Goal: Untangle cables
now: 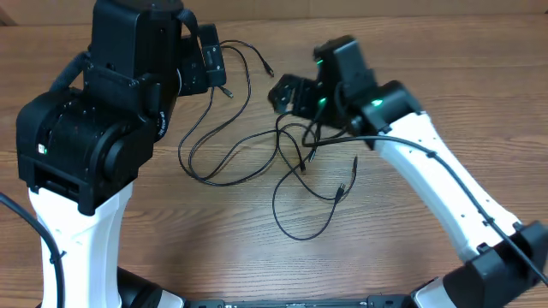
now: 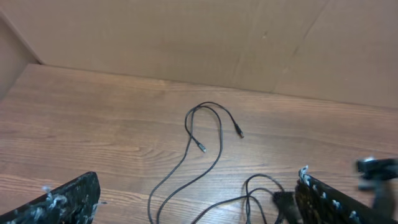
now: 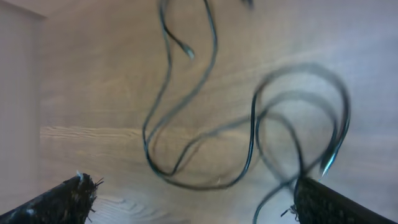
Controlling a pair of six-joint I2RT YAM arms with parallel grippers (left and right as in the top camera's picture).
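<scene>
Wooden counter (image 1: 205, 248) carried everything. Left hand (image 2: 198, 180) hung released, spread wide with nothing in it, facing the far loop. Right hand (image 3: 186, 186) was likewise released and empty, poised over the knot, apparently lining up a pick. The cables (image 1: 282, 158) lay slack mid-counter, loops crossing nearest the right hand, so the tangle looked unresolved. Small plug ends (image 1: 341, 190) lay free, apart from each other

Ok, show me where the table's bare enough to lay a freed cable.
Bare table runs along the near edge, below the lowest loop of the cables. Another patch lies at far right, beyond the right arm. Crowded: the centre, where they tangle between the left gripper and right gripper.
</scene>
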